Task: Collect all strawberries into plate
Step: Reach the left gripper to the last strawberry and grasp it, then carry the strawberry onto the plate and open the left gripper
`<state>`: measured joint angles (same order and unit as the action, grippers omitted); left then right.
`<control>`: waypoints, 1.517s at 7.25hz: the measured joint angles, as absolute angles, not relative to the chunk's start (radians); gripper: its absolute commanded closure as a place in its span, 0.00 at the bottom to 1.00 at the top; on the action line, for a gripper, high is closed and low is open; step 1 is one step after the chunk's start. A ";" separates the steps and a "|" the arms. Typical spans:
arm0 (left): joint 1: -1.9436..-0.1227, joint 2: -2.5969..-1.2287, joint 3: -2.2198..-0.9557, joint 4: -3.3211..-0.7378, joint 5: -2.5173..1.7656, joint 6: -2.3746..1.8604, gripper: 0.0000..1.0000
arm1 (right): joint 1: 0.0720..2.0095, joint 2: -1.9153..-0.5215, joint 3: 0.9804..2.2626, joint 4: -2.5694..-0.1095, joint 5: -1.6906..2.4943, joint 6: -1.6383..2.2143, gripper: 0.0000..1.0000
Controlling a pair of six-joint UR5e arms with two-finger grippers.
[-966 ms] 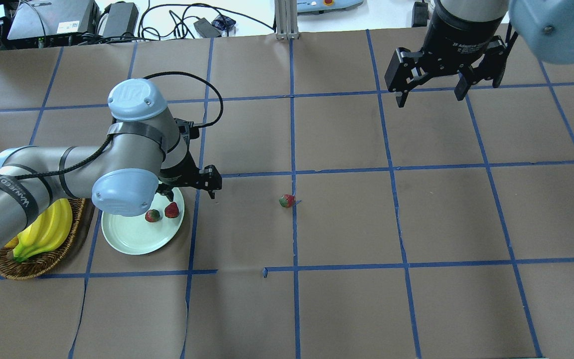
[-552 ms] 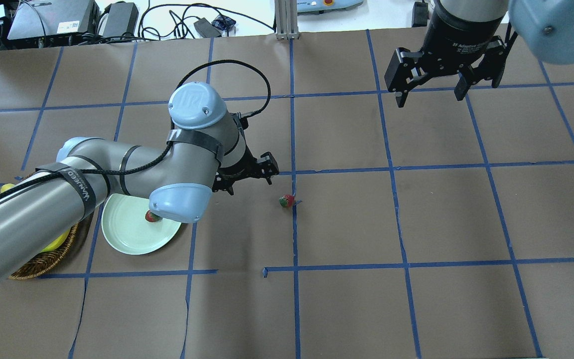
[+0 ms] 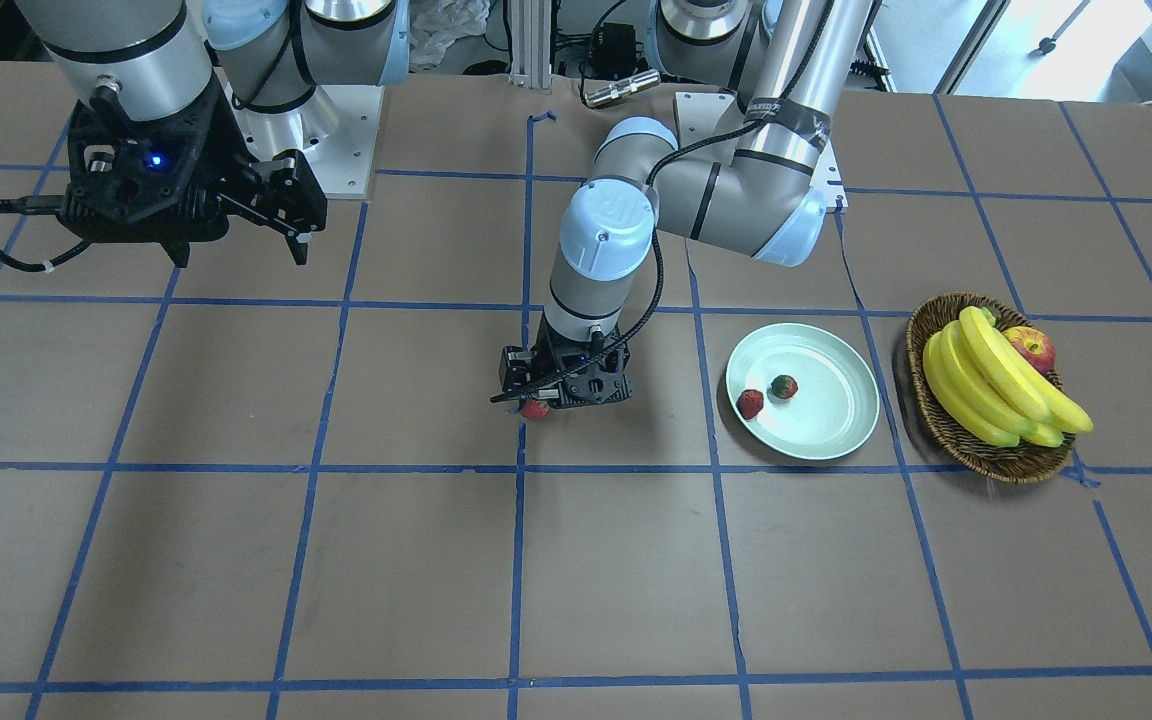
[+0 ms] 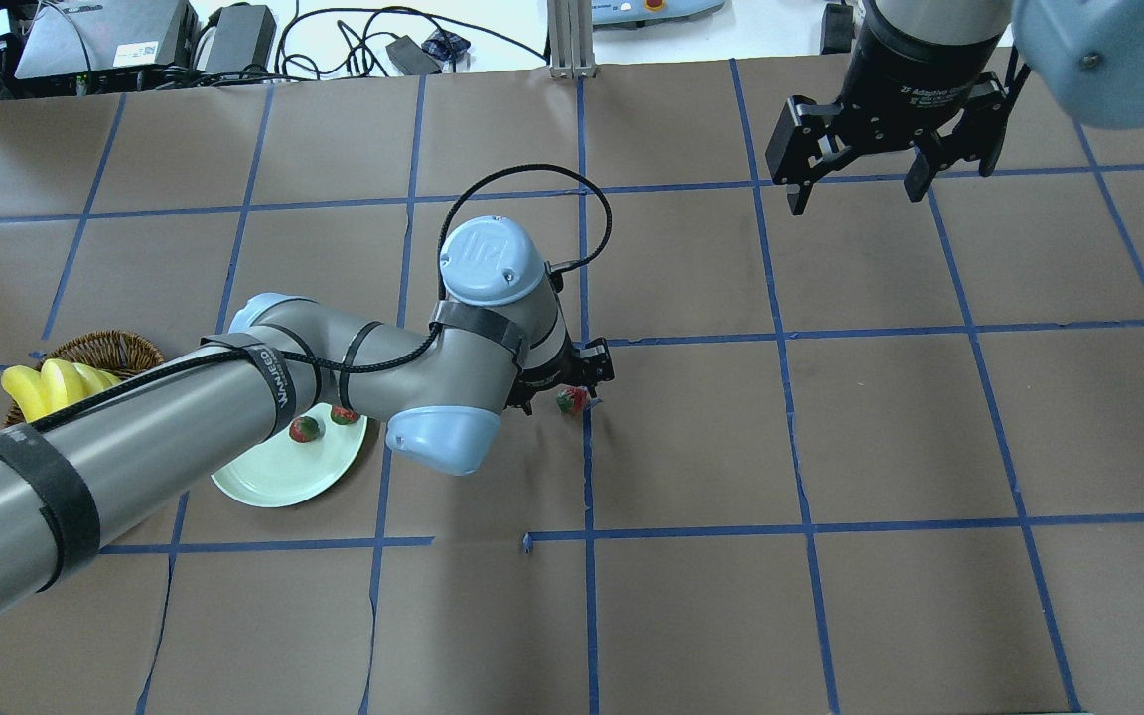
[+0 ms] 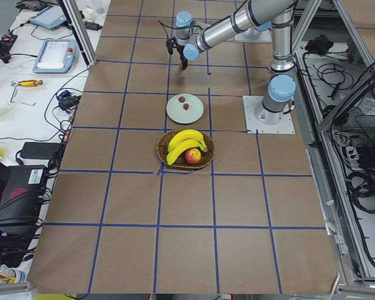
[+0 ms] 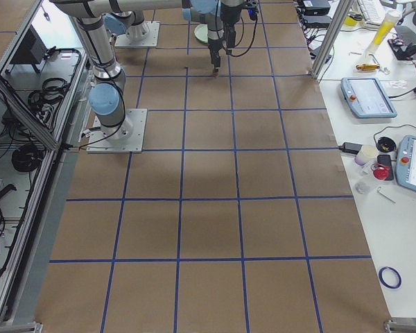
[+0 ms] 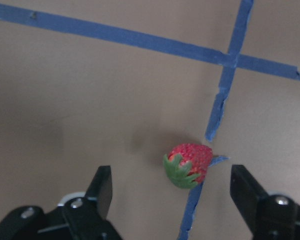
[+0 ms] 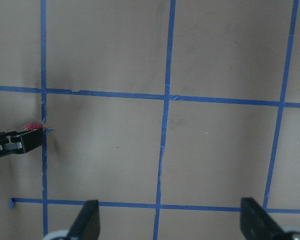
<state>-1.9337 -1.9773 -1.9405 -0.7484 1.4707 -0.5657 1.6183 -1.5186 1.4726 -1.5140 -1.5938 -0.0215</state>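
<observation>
Left of the table's middle, the plate (image 4: 269,482) holds two strawberries (image 4: 305,429). Further right, near the table's middle, the third strawberry (image 7: 188,164) lies on a blue tape line (image 7: 217,115), with the left jaws open just above it, one on each side, not touching. To grip well, they should probably drop straight down, keep it centred and close gently. Beyond, the right jaws hang open and empty over the right side.
</observation>
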 measured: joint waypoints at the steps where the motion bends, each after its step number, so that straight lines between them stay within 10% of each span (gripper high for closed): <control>1: -1.939 -1.993 -1.940 -0.736 1.471 -0.568 0.71 | 1.618 -1.519 1.473 -1.514 -1.594 -0.021 0.00; 2: -1.941 -2.004 -1.939 -0.723 1.471 -0.570 1.00 | 1.618 -1.519 1.473 -1.514 -1.594 -0.021 0.00; 9: -1.710 -1.838 -1.963 -0.925 1.635 -0.122 0.99 | 1.618 -1.517 1.468 -1.516 -1.595 -0.023 0.00; 11: -1.515 -1.754 -2.061 -0.940 1.668 0.151 0.85 | 1.617 -1.517 1.468 -1.517 -1.595 -0.022 0.00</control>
